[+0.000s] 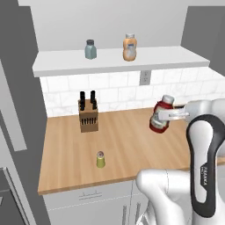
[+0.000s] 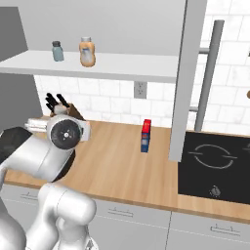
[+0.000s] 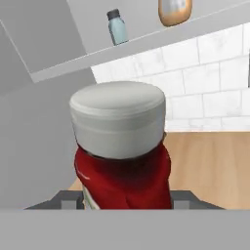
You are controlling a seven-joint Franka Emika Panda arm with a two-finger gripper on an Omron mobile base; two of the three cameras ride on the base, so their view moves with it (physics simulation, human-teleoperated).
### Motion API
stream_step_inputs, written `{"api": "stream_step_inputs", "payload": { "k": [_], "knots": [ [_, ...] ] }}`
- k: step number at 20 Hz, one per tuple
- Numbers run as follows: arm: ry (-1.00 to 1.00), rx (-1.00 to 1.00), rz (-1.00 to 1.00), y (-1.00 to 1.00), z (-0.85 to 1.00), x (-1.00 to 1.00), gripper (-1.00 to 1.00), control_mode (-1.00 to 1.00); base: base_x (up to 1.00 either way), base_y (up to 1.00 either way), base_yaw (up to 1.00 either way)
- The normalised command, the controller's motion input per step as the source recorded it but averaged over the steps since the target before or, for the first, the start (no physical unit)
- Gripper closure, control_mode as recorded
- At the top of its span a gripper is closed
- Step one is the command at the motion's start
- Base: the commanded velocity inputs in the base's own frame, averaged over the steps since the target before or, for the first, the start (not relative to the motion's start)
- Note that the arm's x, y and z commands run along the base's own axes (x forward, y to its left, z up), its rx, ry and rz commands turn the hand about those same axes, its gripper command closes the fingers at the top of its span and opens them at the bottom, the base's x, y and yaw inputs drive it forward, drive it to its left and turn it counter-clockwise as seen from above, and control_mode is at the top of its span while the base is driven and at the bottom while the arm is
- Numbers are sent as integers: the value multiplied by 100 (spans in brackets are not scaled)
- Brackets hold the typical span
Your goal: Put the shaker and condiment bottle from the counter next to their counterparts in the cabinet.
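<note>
The red condiment bottle with white cap is held tilted above the light wooden counter, clamped in the two-finger gripper (jaws closed on its body). The small yellow-green shaker with silver cap stands on the counter at its 8 o'clock, well apart. On the long white cabinet shelf above stand a blue-grey shaker and a pale orange bottle. A wooden knife block stands near the wall.
</note>
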Motion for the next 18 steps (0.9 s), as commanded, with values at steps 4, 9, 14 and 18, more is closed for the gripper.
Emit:
{"api": "stream_step_inputs", "payload": {
  "k": [4,9,14,18],
  "knots": [
    [-2,0,-40,-5,74,-46,100,-100,0,0,0],
    [-11,0,-39,-3,82,-42,100,-100,0,0,0],
    [-11,0,-31,-20,89,-34,100,-100,0,0,0],
    [-2,0,-28,-21,97,-23,100,-100,0,0,0]
  ]
}}
